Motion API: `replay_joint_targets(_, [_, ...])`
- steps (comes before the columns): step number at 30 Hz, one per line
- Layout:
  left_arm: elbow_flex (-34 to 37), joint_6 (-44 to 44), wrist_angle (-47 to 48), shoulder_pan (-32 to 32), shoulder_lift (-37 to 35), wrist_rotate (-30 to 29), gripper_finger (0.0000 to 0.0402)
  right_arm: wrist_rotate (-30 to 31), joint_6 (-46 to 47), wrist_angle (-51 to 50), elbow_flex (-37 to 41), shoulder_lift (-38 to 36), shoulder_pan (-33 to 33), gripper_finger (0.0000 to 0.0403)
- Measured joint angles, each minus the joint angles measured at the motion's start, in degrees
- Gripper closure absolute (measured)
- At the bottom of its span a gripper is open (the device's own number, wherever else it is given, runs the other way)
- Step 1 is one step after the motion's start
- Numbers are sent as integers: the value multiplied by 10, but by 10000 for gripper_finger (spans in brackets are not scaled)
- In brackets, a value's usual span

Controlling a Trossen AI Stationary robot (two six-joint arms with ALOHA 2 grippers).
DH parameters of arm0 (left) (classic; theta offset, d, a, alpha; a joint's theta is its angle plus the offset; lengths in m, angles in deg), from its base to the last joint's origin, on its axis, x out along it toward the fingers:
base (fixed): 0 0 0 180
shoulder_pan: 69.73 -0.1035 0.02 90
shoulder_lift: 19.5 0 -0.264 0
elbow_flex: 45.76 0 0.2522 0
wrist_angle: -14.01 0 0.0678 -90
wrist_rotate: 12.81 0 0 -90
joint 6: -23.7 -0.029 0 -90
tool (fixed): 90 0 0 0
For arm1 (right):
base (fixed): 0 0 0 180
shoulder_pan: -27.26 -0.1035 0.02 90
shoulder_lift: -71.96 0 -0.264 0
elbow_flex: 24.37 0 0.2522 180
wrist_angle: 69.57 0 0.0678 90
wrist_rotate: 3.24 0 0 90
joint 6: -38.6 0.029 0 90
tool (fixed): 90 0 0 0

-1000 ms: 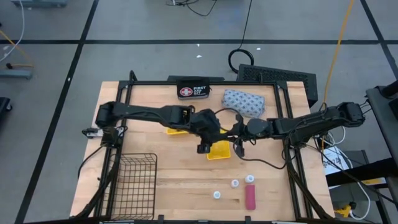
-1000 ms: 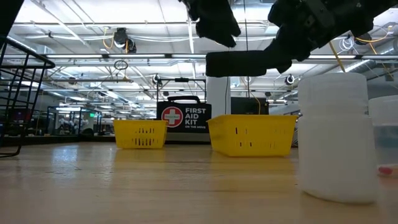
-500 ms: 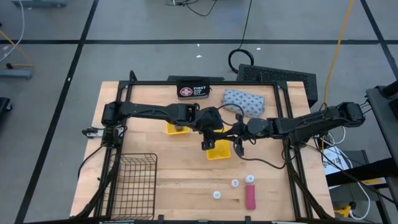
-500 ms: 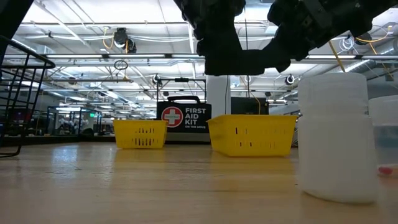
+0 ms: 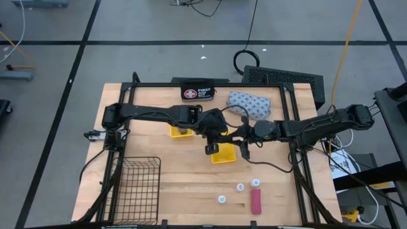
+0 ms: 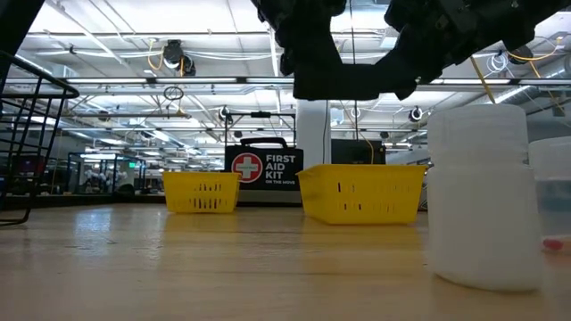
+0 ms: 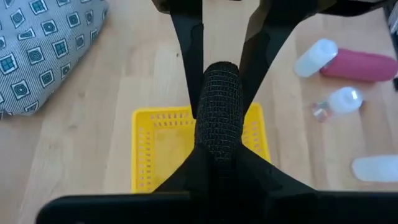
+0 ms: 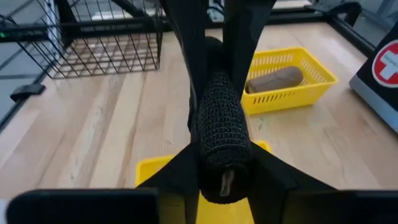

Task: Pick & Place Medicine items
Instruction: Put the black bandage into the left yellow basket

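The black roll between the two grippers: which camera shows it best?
The left wrist view: the black roll fills the centre, its woven texture clear, above a yellow tray. The right wrist view shows it nearly as well. The high view shows only a dark speck among the arms; the low view, a dark bar overhead.

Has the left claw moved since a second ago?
Yes. The left claw shifted toward the right claw, over the yellow tray, and shut on the black roll.

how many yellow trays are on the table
2. One tray sits left of centre below the First Aid case and holds a brown oblong. The other tray is at the centre, under both grippers.
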State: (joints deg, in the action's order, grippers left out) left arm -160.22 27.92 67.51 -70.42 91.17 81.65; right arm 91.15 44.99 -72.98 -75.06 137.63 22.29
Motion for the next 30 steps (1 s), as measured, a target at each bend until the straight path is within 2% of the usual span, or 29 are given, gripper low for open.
replay_joint_targets(7, [0, 32, 36, 2, -34, -60, 357, 1, 0, -49, 0, -69, 0, 270])
replay_joint_targets(13, [41, 76, 26, 5, -84, -135, 357, 1, 15, -131, 0, -157, 0, 270])
replay_joint_targets(17, [132, 140, -30, 4, -149, -191, 357, 0, 26, -160, 1, -193, -1, 276])
replay_joint_targets(22, [294, 264, -155, -4, -251, -240, 357, 2, 15, -138, 19, -207, 0, 281])
replay_joint_targets(27, [433, 487, -214, -13, -307, -311, 354, 2, 8, -91, 54, -212, 0, 282])
replay_joint_targets(30, [479, 570, -215, -24, -311, -294, 347, 2, 8, -79, 60, -214, 0, 282])
